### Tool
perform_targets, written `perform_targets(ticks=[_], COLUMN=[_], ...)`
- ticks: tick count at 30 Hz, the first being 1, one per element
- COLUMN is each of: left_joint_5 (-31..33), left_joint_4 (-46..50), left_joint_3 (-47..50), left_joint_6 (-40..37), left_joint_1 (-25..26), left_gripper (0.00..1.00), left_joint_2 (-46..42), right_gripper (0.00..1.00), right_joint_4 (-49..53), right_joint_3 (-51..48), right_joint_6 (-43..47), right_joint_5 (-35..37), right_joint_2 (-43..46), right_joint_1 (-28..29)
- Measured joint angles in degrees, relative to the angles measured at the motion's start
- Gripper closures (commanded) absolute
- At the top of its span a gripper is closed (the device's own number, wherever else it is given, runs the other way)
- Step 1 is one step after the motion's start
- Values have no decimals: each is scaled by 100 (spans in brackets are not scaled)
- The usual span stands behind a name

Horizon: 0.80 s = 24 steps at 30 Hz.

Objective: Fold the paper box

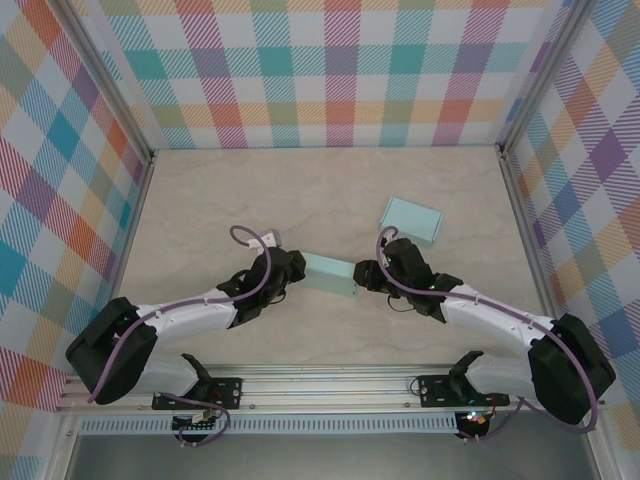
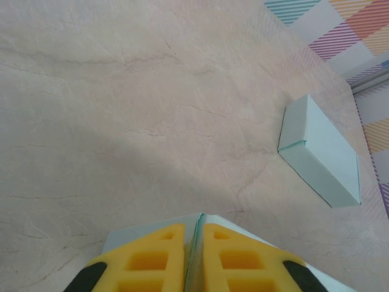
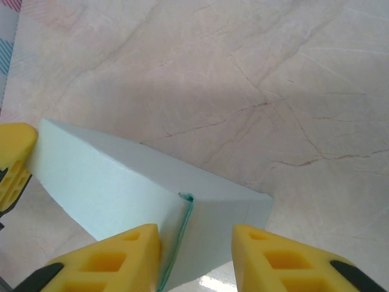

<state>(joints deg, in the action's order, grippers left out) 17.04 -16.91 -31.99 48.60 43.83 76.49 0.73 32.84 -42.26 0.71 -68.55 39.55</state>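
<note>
A pale teal paper box [image 1: 332,273] sits between my two grippers at the middle of the table. My left gripper [image 1: 297,270] is at its left end. In the left wrist view its yellow fingers [image 2: 152,255] are pressed together on a thin upright paper edge of the box [image 2: 130,234], so my left gripper [image 2: 199,228] is shut on it. My right gripper [image 1: 365,275] is at the box's right end. In the right wrist view the jaws of my right gripper [image 3: 196,234] stand apart astride a seamed corner of the box [image 3: 121,176], with a gap at the right finger.
A second teal box [image 1: 411,221], closed, lies on the table behind the right gripper, and appears at the right of the left wrist view [image 2: 316,152]. Plaid walls enclose the marble-patterned table [image 1: 200,200] on three sides. A left gripper finger [image 3: 15,146] shows in the right wrist view.
</note>
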Motion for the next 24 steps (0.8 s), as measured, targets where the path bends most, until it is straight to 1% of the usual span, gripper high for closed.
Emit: perform_targets(ticks=[3,5,7,10,18,24], left_joint_5=[0,13,24,61,116,201], left_joint_4=[-127,-205,-321,-472,-610,-345], left_joint_3=[74,125,184,273,326,160], left_joint_6=[2,7,11,72,111,-109], left_joint_1=[0,0,0,0,0,-2], left_gripper=[95,97,100,100,100,100], left_joint_2=[2,20,52,55,66,-20], right_gripper=[71,76,77,80,82,79], right_joint_4=[-170,-284,-400,-549,-785,-894], right_joint_3=[-20,-20,-15,-17,-76,-37], right_joint_6=[17,26,48,63,245,463], right_joint_5=[-42,-42,-46,-55,-13,26], right_joint_2=[-55,-142,-199,-273,-317,-422], right_joint_1=[0,-11,-15,-22,-26,-28])
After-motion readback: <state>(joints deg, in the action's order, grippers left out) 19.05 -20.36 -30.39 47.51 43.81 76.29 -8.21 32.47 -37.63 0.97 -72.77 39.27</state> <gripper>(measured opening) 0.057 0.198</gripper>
